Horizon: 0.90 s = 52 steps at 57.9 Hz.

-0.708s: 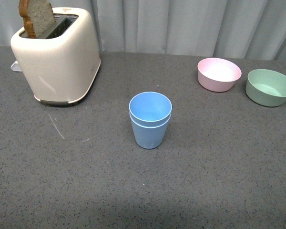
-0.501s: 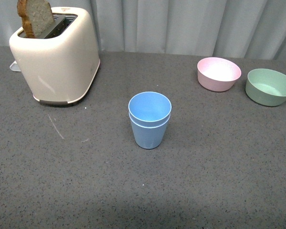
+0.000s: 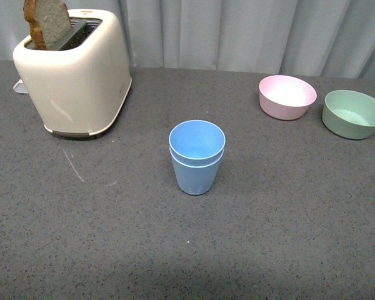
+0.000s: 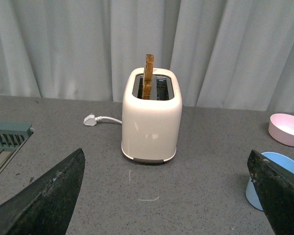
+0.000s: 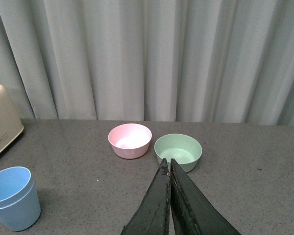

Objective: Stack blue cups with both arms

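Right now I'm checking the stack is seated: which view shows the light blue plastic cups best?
The front view: the nested light blue plastic cups stand whole and central, both rims visible. The right wrist view shows them at its edge; the left wrist view shows only a sliver.

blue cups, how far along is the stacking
Done: the blue cups sit nested, one inside the other, upright on the table. Nothing is in hand: the left gripper has its jaws spread wide and empty, the right gripper has its jaws closed on nothing. Nothing visibly remains.

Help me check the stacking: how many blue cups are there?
2. One blue cup stands mid-table; the other is nested inside it, only its rim showing. No others visible.
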### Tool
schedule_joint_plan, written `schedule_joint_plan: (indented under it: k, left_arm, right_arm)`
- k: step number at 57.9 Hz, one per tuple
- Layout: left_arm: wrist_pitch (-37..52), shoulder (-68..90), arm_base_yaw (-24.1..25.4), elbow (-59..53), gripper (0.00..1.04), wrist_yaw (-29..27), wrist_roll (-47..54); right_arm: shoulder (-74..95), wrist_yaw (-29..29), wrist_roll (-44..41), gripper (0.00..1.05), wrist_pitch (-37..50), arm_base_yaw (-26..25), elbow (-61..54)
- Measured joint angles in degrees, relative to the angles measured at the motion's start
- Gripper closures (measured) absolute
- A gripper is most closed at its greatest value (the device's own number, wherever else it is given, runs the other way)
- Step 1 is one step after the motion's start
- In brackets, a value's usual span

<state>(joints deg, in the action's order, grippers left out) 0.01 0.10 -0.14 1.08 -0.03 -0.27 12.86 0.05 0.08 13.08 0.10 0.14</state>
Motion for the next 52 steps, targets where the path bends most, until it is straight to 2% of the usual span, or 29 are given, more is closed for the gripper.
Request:
schedule_joint_plan:
  k: [10,14,16,26,29,32,52]
  left_arm:
    - [0.0,0.0,0.0,0.0,0.07,0.0,0.0]
    - [0.0,0.0,0.0,0.0,0.07,0.0,0.0]
    - [0.0,0.0,0.0,0.0,0.07,0.0,0.0]
    - [0.0,0.0,0.0,0.0,0.07,0.0,0.0]
    - [0.0,0.0,0.0,0.0,0.07,0.0,0.0]
    - [0.0,0.0,0.0,0.0,0.07,0.0,0.0]
    - [0.0,0.0,0.0,0.0,0.07,0.0,0.0]
  right_arm:
    - [-2.9,0.0,0.0,1.04,-2.9,0.0,0.0]
    - [-9.2,-0.2,0.0,1.04,-11.3,0.0,0.0]
    - [-11.7,-0.1,0.0,1.04,-12.7,0.0,0.0]
    - [-12.6,-0.1,-0.1,1.03,-13.0,0.0,0.0]
    - [-12.6,-0.2,-0.1,0.96,-13.0,0.0,0.0]
    - [-12.6,-0.2,-0.1,0.82,-13.0,0.0,0.0]
    - [-12.6,-0.1,-0.1,0.24,-13.0,0.0,0.0]
